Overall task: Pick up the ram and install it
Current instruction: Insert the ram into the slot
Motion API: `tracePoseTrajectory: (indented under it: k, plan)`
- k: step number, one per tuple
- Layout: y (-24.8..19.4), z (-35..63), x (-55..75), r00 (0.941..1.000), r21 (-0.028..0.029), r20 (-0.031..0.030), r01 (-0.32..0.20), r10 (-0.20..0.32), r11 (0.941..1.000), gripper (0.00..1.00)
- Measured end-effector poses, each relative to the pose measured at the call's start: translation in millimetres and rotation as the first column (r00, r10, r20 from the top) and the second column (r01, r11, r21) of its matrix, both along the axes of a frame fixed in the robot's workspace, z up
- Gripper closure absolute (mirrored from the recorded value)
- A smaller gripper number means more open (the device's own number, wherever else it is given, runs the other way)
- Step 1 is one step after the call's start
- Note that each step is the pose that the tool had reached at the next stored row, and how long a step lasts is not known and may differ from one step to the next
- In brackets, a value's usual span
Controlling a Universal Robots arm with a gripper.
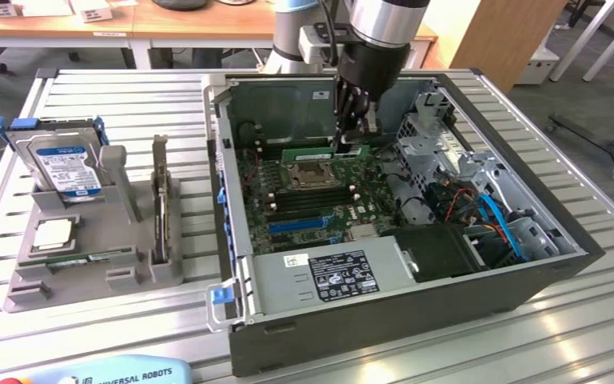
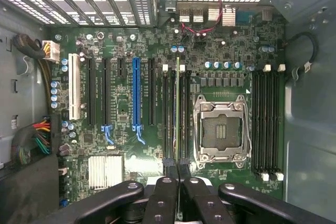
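Installation is proceeding, the gripper [image 2: 177,184] clamping the ram [image 2: 177,111] edge-on and holding it over the memory slots [image 2: 169,114] beside the processor socket [image 2: 220,128], a step likely calling for square alignment and straight downward pressure.

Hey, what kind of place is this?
Probably a robotics lab or workshop: a robot arm reaches into an open computer case on a slatted metal table, with office desks behind.
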State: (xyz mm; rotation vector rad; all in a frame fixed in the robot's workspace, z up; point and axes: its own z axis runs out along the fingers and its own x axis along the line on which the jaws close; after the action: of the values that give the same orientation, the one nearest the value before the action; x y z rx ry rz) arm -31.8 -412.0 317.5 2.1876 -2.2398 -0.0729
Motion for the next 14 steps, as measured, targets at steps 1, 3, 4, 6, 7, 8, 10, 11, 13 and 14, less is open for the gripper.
tracePoseTrajectory:
  k: [1,3,4,6,7,8,10,11,13,14]
  plan:
    - [0.0,0.0,0.0,1.0,0.0,0.0,0.0,0.0,1.0,0.89]
    - [-0.4,-0.2,0.0,1.0,0.0004,0.0001,0.0,0.0,1.0,0.89]
    - [-1.1,-0.2,0.1,1.0,0.0005,0.0001,0.0,0.0,1.0,0.89]
    - [-3.2,-0.1,0.0,1.0,0.0003,0.0,0.0,0.0,1.0,0.89]
    - [-4.4,-0.1,0.0,1.0,0.0003,0.0,0.0,0.0,1.0,0.89]
    - [-5.9,-0.1,0.0,1.0,0.0003,0.0,0.0,0.0,1.0,0.89]
    - [-8.6,-0.1,0.0,1.0,0.0003,0.0,0.0,0.0,1.0,0.89]
    - [-9.5,-0.1,0.0,1.0,0.0003,0.0,0.0,0.0,1.0,0.89]
    - [-9.8,-0.2,0.0,1.0,0.0004,0.0001,0.0,0.0,1.0,0.89]
    - [-9.8,-0.1,0.0,1.0,0.0003,0.0001,0.0,0.0,1.0,0.89]
